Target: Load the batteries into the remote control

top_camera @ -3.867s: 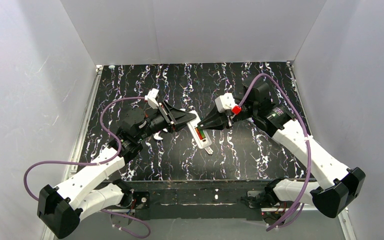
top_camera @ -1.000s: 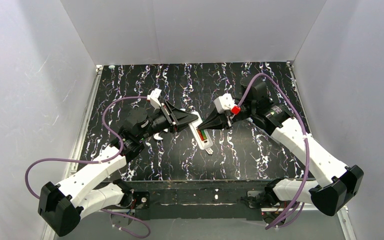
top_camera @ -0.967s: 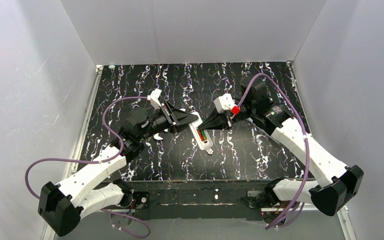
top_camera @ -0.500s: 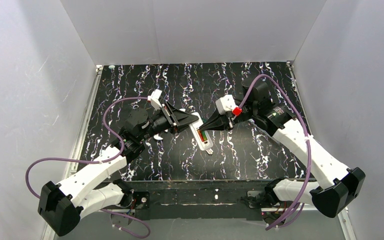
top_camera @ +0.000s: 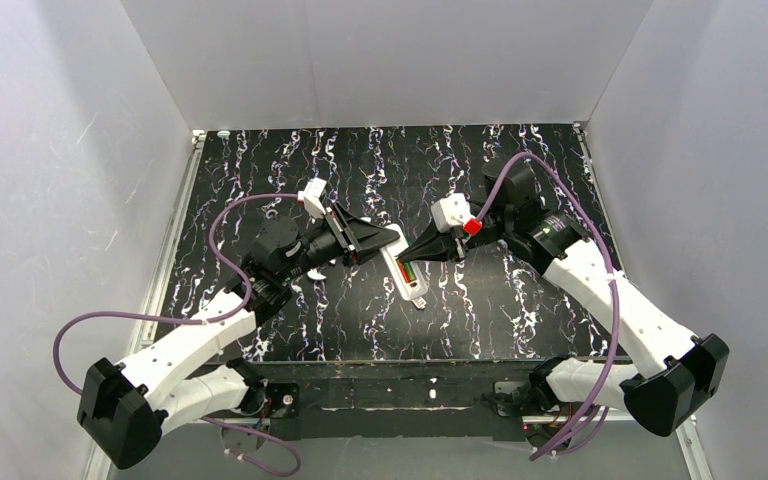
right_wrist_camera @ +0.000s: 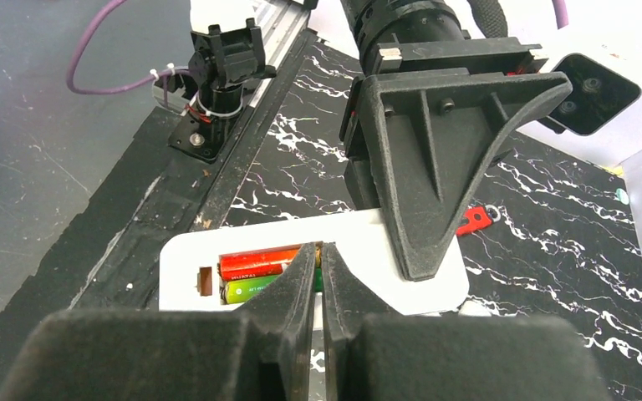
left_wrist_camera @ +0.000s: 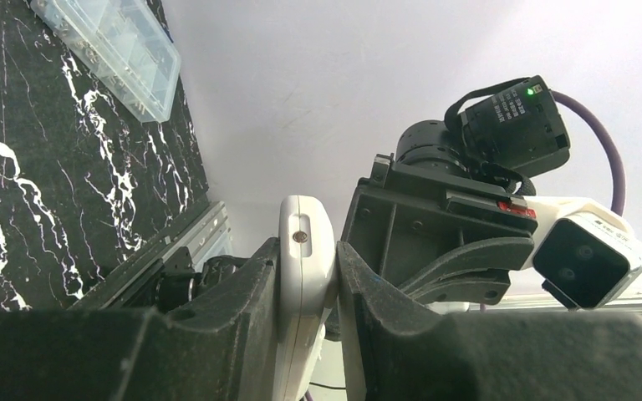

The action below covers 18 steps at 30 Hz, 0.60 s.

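looks nearly done: both batteries [right_wrist_camera: 255, 262] lie in the remote control [top_camera: 412, 288] at table centre, left gripper [top_camera: 390, 238] pinching its 11 o'clock end, right gripper [right_wrist_camera: 318, 261] jaws pressed together, tips at them from 2 o'clock; final seating left.

Top view is coming through sharp and evenly lit, diffuse overhead light bouncing off the white walls [top_camera: 380, 60] and casting only soft shadows on the bench [top_camera: 260, 170]. Wrist views are blurring up close: left tool [left_wrist_camera: 305, 267] and right tool [right_wrist_camera: 318, 276] are reading as soft dark masses, and the left view's background is washing out pale.
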Each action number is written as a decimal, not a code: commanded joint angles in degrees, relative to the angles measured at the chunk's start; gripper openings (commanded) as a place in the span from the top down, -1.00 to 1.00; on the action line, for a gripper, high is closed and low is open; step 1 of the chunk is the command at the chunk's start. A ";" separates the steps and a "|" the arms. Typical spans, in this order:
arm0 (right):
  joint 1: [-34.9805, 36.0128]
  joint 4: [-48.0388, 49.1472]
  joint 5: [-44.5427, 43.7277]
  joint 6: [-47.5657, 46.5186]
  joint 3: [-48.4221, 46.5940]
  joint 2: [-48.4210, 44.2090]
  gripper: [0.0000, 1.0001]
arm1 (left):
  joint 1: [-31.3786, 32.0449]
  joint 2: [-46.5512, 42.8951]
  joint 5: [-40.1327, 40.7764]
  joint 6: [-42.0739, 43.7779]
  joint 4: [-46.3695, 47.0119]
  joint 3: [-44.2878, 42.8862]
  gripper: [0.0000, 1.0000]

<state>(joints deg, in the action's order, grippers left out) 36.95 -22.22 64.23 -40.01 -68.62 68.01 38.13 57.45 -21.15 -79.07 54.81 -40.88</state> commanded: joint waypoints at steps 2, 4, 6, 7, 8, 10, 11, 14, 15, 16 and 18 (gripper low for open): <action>0.21 -8.03 1.26 -1.07 1.87 -0.69 0.76 | -0.97 -1.70 4.18 -2.32 11.60 -1.84 1.00; 0.24 -8.94 1.00 -1.73 1.91 -0.75 0.76 | -0.95 -1.73 4.27 -2.36 11.62 -1.99 1.00; 0.23 -9.40 0.65 -2.15 2.13 -0.95 0.76 | -1.01 -1.72 4.36 -2.52 11.64 -2.13 1.00; 0.23 -9.54 0.45 -2.30 2.28 -1.09 0.76 | -1.02 -1.70 4.35 -2.58 11.64 -2.13 1.00; 0.23 -9.57 0.20 -2.47 2.57 -1.20 0.76 | -0.96 -1.64 4.41 -2.57 11.64 -2.21 1.00; 0.23 -9.51 -0.13 -2.53 2.91 -1.45 0.76 | -1.03 -1.62 4.42 -2.66 11.57 -2.38 1.00; 0.23 -9.50 -0.26 -2.53 2.96 -1.47 0.76 | -0.96 -1.57 4.37 -2.71 11.57 -2.50 1.00; 0.23 -9.53 -0.28 -2.38 2.82 -1.40 0.76 | -0.99 -1.43 4.19 -2.74 11.66 -2.47 1.00; 0.23 -9.59 -0.10 -2.36 2.65 -1.47 0.76 | -1.02 -1.38 4.11 -2.69 11.58 -2.39 1.00; 0.21 -9.48 0.04 -2.19 2.35 -1.58 0.76 | -0.96 -1.33 4.04 -2.60 11.51 -2.32 1.00; 0.22 -9.03 0.08 -1.45 1.42 -1.69 0.76 | -0.97 -1.22 3.73 -2.30 11.45 -2.18 1.00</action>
<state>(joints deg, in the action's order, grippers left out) 36.86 -27.11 64.86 -42.30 -67.18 66.70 37.39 57.67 -17.39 -79.05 55.51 -40.86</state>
